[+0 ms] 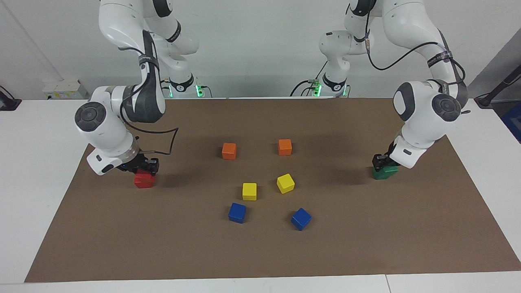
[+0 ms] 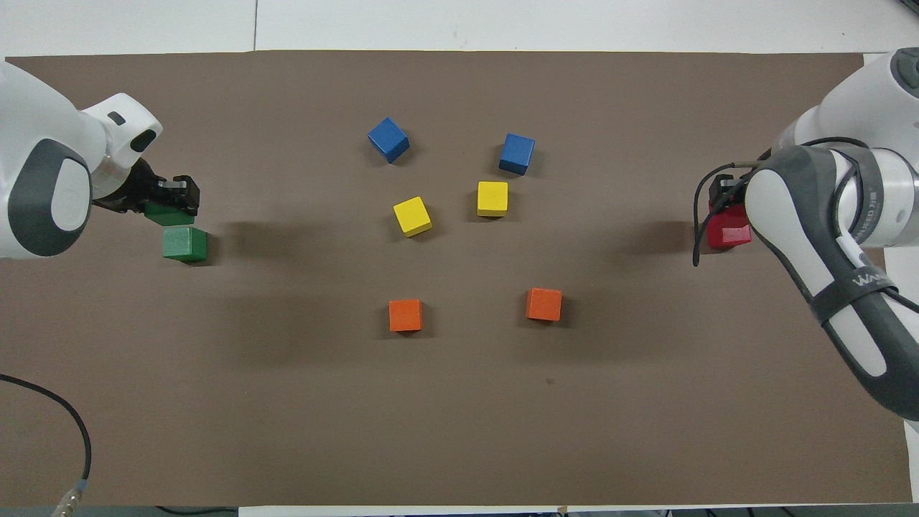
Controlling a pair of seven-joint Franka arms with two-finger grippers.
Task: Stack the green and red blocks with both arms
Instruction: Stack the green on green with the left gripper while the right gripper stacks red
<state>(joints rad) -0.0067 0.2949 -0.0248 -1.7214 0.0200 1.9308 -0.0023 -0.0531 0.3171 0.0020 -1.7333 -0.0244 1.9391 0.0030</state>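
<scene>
My left gripper (image 1: 381, 161) is shut on a green block (image 2: 166, 214) and holds it just over the second green block (image 1: 384, 173), which lies on the mat (image 2: 184, 244) at the left arm's end. My right gripper (image 1: 145, 167) is shut on a red block and holds it over the second red block (image 1: 144, 181) at the right arm's end. In the overhead view the right gripper (image 2: 720, 194) and the right arm partly cover the two red blocks (image 2: 729, 233). The held green block does not touch the one below it; I cannot tell whether the held red block touches the one below it.
In the middle of the brown mat (image 1: 260, 252) lie two orange cubes (image 1: 229, 151) (image 1: 285, 147), two yellow cubes (image 1: 249, 191) (image 1: 285, 183) and two blue cubes (image 1: 237, 212) (image 1: 300, 218).
</scene>
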